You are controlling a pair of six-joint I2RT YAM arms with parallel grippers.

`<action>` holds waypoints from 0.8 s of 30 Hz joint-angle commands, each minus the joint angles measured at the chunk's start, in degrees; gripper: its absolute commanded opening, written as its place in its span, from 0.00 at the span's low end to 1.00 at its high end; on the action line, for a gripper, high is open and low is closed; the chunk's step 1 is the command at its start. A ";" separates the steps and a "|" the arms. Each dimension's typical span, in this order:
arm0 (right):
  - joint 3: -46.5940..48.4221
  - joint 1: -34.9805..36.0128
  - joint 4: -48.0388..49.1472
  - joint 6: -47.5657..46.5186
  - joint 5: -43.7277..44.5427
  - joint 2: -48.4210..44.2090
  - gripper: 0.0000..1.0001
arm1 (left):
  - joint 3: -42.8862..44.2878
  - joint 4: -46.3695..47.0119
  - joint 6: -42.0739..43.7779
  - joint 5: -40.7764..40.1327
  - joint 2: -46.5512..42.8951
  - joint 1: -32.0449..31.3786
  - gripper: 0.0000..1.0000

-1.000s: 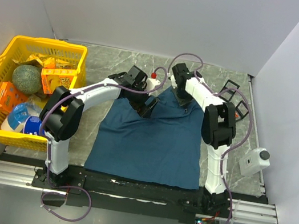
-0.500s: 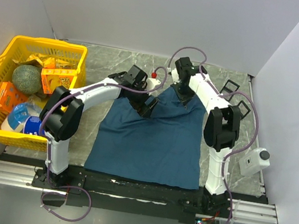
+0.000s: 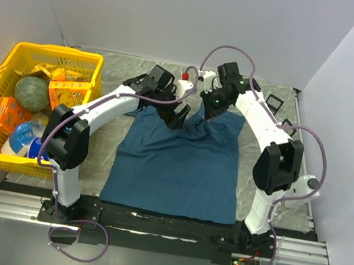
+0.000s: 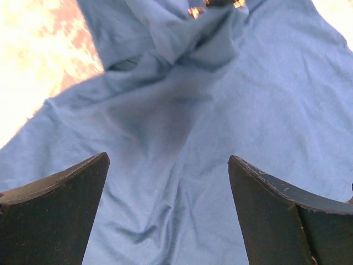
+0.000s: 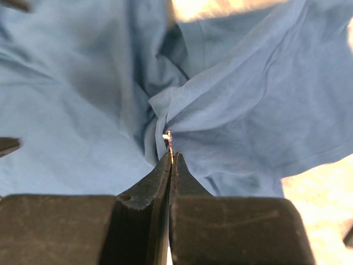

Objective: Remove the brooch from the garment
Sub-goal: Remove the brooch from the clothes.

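The grey marbled worktop (image 3: 120, 67) is hemmed in by pale walls (image 3: 183, 17) at left, back and right, with a yellow plastic basket (image 3: 57, 51) of groceries along its left edge, a small white box with a black knob (image 3: 304, 189) near the right edge and black frames (image 3: 274, 105) towards the far right corner; bare strips of worktop show on both sides of the cloth and behind it. The dark teal-blue short-sleeved T-shirt (image 3: 178, 167) lies spread in the middle, its hem at the near edge and its far part bunched and raised off the surface. The right jaws are pressed fully together on a small shiny metal brooch (image 5: 167, 134), which pokes out just past their tips at the peak of a pucker of cloth gathered to it. The left jaws stand spread as wide as they go, holding nothing, poised over the rumpled cloth just to the left of that pucker; from the left wrist view the brooch (image 4: 194, 11) glints at the top edge, well beyond the gap between them
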 commanded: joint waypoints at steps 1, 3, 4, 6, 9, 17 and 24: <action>-5.51 0.44 10.11 -0.91 -4.87 -7.71 0.00 | 2.37 1.23 1.12 1.35 -3.45 0.57 0.96; -7.72 0.87 13.36 -0.47 -3.29 -9.21 0.00 | 2.11 2.71 0.77 1.44 -3.54 0.57 0.96; -9.99 0.88 16.77 -0.38 -2.23 -10.87 0.00 | 1.94 3.59 0.33 1.62 -3.63 0.57 0.96; -12.55 1.31 20.30 -0.20 1.72 -12.72 0.00 | 1.50 5.00 -0.72 1.62 -3.63 0.57 0.96; -18.88 1.67 29.96 0.23 6.29 -17.29 0.00 | 1.41 7.38 -1.77 1.88 -3.28 0.57 0.96; -29.97 1.75 43.79 1.82 10.09 -25.12 0.00 | 2.02 9.41 -3.01 4.16 -1.78 0.57 0.96; -28.13 1.76 38.45 3.84 4.03 -23.63 0.00 | 2.29 9.05 -3.10 5.48 -0.99 0.57 0.96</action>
